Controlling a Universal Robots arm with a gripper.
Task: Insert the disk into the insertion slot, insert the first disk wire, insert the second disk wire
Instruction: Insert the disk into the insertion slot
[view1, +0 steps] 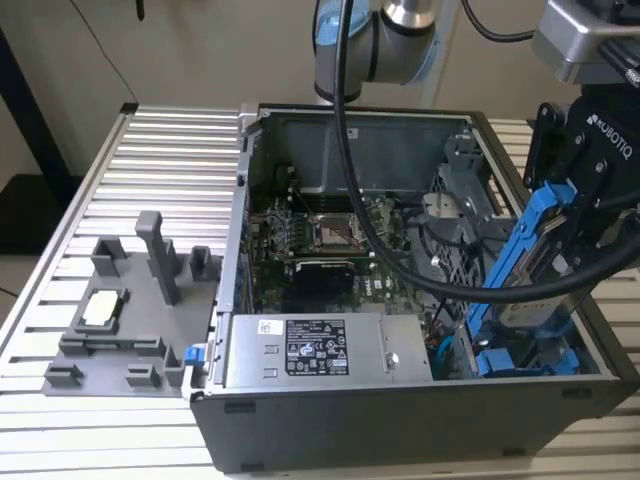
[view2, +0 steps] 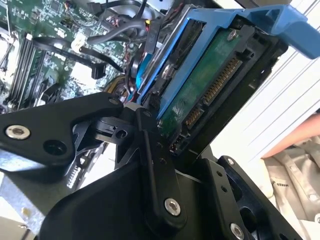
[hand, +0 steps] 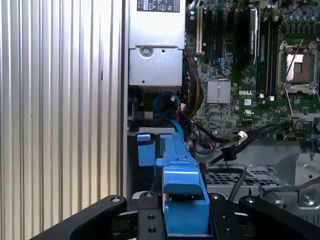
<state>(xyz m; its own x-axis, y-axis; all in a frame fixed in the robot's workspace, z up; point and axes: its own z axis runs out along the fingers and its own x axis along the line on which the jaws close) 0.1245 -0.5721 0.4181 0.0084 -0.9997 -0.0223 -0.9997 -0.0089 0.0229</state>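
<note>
The open computer case (view1: 400, 420) sits on the ridged bench (view1: 170, 130). A grey box (view1: 300, 350) lies just inside its near wall. On the exterior view's right, the jaws squeeze tight on the disk (view1: 515, 250), one on each side of its blue frame. The disk is tilted over the case's near corner. Farther back is the green board (view1: 320, 230).

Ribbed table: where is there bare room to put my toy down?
In the exterior view, bare ribbed table lies beyond the grey fixture tray, left of the computer case, and in a strip nearer than the tray. Inside the case it is crowded, and the gripper holds the disk there.
</note>
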